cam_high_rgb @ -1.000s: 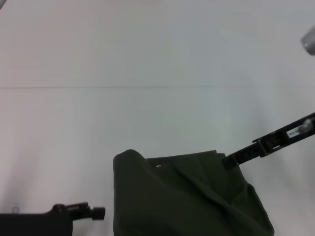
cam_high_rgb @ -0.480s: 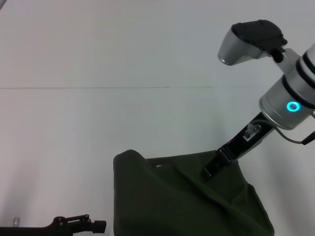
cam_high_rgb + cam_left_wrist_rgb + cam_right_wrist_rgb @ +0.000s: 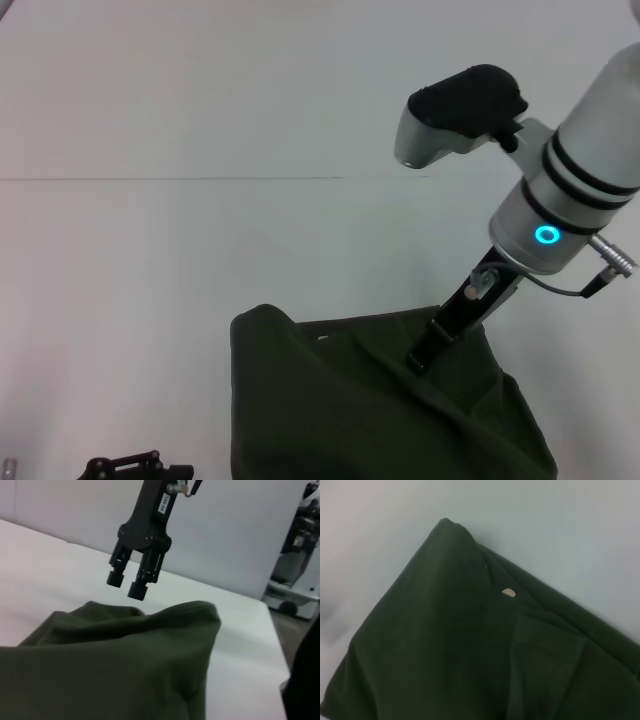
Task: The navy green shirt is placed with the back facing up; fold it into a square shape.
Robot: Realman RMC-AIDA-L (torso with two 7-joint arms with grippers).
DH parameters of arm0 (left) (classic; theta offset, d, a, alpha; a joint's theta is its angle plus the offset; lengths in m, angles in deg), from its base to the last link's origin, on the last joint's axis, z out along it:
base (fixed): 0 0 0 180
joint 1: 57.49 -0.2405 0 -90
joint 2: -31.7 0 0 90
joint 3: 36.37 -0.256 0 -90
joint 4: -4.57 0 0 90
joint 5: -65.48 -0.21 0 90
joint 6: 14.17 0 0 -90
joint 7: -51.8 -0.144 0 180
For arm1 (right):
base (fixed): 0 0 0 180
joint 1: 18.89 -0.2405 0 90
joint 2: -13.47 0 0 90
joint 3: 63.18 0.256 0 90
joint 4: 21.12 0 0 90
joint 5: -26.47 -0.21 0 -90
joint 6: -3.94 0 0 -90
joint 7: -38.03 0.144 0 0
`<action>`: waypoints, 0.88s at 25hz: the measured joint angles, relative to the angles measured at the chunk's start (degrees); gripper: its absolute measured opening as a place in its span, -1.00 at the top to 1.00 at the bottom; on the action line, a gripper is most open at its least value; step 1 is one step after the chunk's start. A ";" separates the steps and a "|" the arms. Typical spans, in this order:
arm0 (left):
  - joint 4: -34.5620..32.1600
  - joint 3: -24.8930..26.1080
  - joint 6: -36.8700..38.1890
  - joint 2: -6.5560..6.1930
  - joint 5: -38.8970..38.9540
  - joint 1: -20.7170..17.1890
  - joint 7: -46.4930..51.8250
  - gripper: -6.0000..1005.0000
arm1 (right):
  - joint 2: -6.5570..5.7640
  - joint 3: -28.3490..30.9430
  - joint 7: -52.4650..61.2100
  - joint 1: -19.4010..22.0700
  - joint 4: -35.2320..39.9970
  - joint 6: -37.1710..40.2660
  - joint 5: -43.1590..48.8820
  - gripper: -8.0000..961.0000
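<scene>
Navy green shirt (image 3: 380, 400) bundled at tabletop (image 3: 200, 250) near edge. Right gripper (image 3: 127, 584) hovers just above far fold, jaws spread, empty. Left gripper (image 3: 125, 466) parked at near-left edge; jaws open. Next: probably pinch single layer only, draw flat without dragging bundle.

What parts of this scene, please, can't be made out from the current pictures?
- Navy green shirt: its near part is cut off by the head view's lower edge, so its folded outline is unknown.
- Shirt's front: turned under or folded in; no view shows it.
- Left gripper: only a sliver shows at the head view's lower edge.
- Right gripper: open above the shirt in the left wrist view; the right wrist view shows none of its fingers.
</scene>
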 joint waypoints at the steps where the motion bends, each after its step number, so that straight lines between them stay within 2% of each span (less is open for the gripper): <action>1: 0.00 0.14 -0.28 0.06 0.00 -0.15 -0.29 -0.89 | 0.08 -0.67 0.25 -0.24 -0.56 -0.47 -0.10 -0.54; 11: 0.08 0.37 -0.46 0.85 0.40 -1.20 -1.13 -0.89 | 0.02 -2.27 0.90 -0.64 -3.58 -4.47 -5.71 -0.46; 17: 0.35 0.36 -0.31 1.13 0.51 -0.91 -1.15 -0.89 | 0.19 -6.35 1.34 -1.34 -7.82 -8.73 -5.79 -0.46; 22: 0.35 0.36 -0.35 1.50 0.54 -0.93 -1.17 -0.89 | 0.29 -9.56 2.60 -1.45 -8.43 -11.03 -5.89 -0.41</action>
